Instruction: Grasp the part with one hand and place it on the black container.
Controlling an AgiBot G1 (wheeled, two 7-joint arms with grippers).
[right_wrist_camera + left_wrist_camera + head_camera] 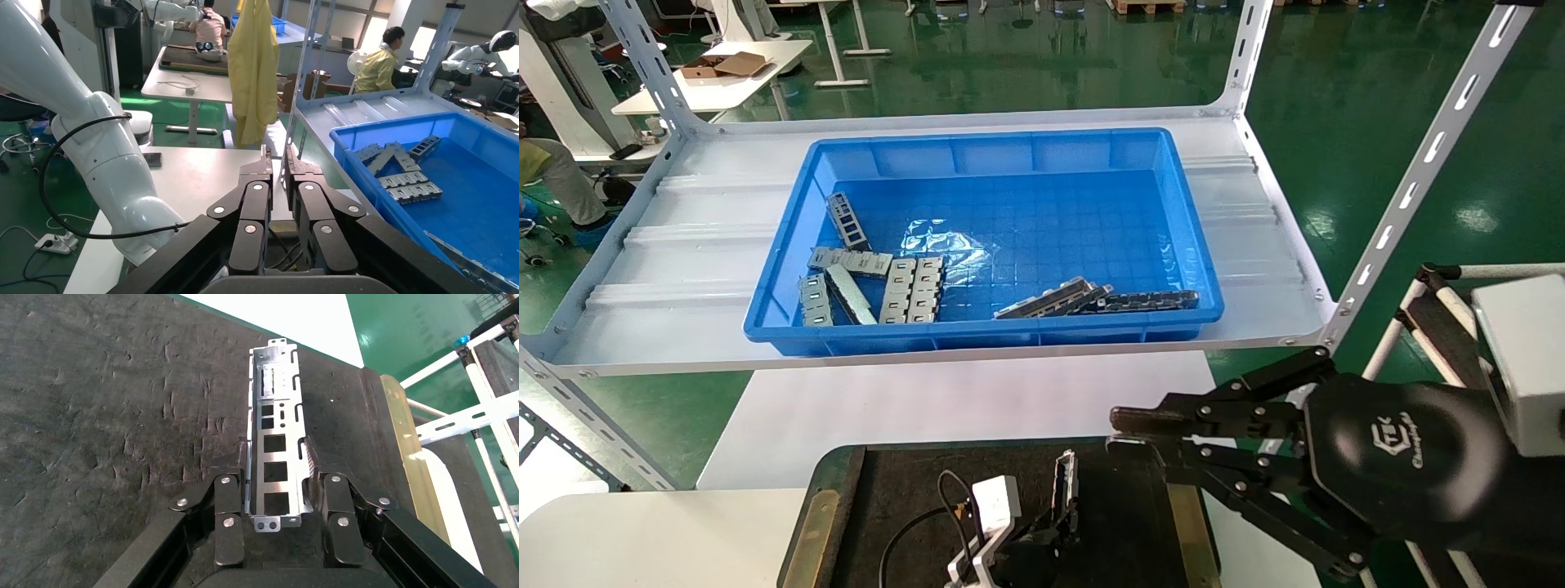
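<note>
Ahead of your tools, the blue bin (pixel 985 237) sits on a pale metal shelf (pixel 682 269). You see flat silver plates (pixel 878 286) grouped at its near-left corner and a dark perforated strip (pixel 1148 300) against its near wall, with green floor (pixel 1377 106) beyond.

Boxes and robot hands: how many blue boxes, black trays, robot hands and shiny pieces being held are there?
Blue bin: 1
Black container: 1
Grippers: 2 (left gripper, right gripper)
Part held in the left gripper: 1
Total: 5
</note>
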